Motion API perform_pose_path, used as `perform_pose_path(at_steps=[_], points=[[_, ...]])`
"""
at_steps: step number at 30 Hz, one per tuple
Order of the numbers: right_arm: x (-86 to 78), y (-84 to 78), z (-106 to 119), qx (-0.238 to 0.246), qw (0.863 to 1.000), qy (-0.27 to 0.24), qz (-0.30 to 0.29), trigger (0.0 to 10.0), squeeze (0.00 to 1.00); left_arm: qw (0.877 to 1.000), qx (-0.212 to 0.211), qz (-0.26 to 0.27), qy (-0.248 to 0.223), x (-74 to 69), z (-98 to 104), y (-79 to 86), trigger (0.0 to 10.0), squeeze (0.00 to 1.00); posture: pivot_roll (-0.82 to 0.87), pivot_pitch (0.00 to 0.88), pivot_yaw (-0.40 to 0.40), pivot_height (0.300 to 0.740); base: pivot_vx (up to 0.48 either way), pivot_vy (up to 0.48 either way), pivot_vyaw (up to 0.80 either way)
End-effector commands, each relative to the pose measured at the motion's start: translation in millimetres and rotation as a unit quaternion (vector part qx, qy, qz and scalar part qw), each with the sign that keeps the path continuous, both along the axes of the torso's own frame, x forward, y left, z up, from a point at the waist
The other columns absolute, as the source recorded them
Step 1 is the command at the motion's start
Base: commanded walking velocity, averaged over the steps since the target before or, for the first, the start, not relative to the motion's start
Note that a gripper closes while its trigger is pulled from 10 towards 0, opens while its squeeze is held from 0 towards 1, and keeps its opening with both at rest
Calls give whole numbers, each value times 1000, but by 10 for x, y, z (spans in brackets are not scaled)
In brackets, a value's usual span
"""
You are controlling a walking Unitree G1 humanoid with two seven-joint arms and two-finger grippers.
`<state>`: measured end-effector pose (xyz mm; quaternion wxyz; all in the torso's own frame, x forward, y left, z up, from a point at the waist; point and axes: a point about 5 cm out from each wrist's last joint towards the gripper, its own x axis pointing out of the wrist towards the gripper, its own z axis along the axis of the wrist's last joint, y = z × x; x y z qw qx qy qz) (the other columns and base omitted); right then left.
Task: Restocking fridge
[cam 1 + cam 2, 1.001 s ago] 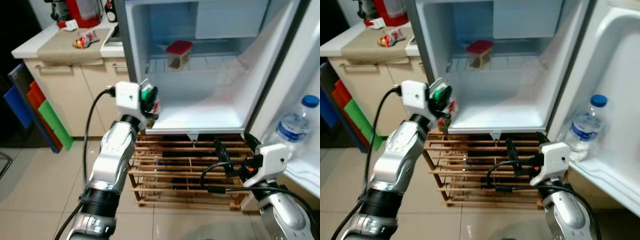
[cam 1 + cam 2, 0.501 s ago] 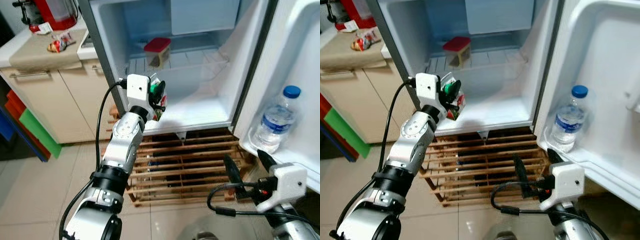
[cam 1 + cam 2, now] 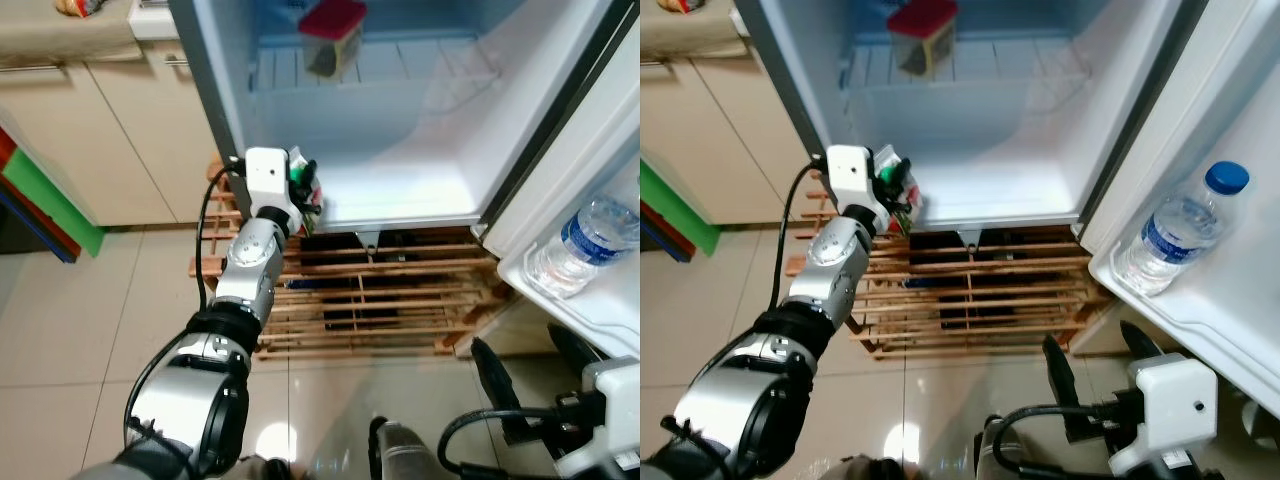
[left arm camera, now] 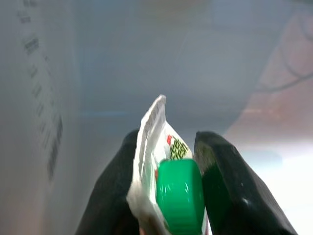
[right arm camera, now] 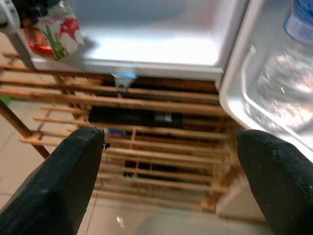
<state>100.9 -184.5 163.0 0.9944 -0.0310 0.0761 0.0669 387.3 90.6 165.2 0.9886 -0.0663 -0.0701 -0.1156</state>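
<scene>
Placing step. Left gripper (image 3: 303, 186) clenched on a carton (image 4: 164, 161) with a green cap (image 4: 180, 193), held right at the front lip of the fridge (image 3: 400, 190) floor, near its left wall. Just ahead of the fingers lies bare white floor; farther in and above sits a red-lidded container (image 3: 333, 36) on the wire shelf. Right gripper (image 3: 1095, 365) hangs low with fingers spread wide and nothing between them, in front of the wooden rack (image 5: 146, 152); a water bottle (image 3: 1175, 235) sits in the door pocket beside it. Next move, likely: push the carton further in, set it upright, let go.
</scene>
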Motion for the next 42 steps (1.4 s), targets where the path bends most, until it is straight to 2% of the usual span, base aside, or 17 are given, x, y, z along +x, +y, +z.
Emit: perform_pose_path(at_steps=[1,7,9,11,13,14,15,21,25,27,33,40,42], points=[[-47,17,47,3,1000,3,-3,10000,0,1000,-8,12,-15,21,64,8,10000,0,-470,324,61,740,0,0,0],[-93,44,48,6,1000,12,-6,10000,0,997,-39,36,-48,66,279,-84,10000,0,-472,339,66,740,0,0,0],[-110,49,50,6,1000,14,-6,10000,0,997,-40,35,-56,64,307,-141,10000,0,-478,345,66,740,0,0,0],[-136,52,46,6,1000,17,-7,10000,0,996,-35,26,-73,48,362,-271,10000,0,-487,351,67,740,0,0,0],[-143,53,45,6,1000,17,-8,10000,0,996,-34,24,-77,45,373,-285,10000,0,-489,352,67,740,0,0,0],[-157,52,42,5,1000,19,-9,10000,0,996,-28,32,-80,50,386,-284,10000,671,-494,356,67,740,0,0,0],[-170,51,40,5,1000,21,-10,10000,0,996,-28,38,-82,56,401,-276,10000,1000,-498,358,66,740,0,0,0],[-248,39,34,1,999,31,-9,10000,0,991,-21,97,-85,100,467,-164,10000,1000,-531,378,47,740,0,0,0],[-289,22,32,-3,999,37,-11,10000,0,989,-20,117,-86,111,487,-131,10000,1000,-540,383,43,740,0,0,0],[-303,18,33,-4,999,38,-12,10000,0,986,-15,123,-111,130,622,-125,10000,1000,-540,382,43,740,0,0,0],[-264,28,34,-7,999,34,-8,10000,0,983,-20,123,-137,150,799,-143,10000,1000,-526,368,47,740,0,0,0],[-217,56,24,-3,999,32,-6,10000,0,981,-31,120,-146,168,934,-181,10000,1000,-501,339,66,740,0,0,0],[-187,57,5,0,1000,30,-6,10000,0,983,-45,113,-140,165,904,-183,10000,1000,-483,327,70,740,0,0,0]])
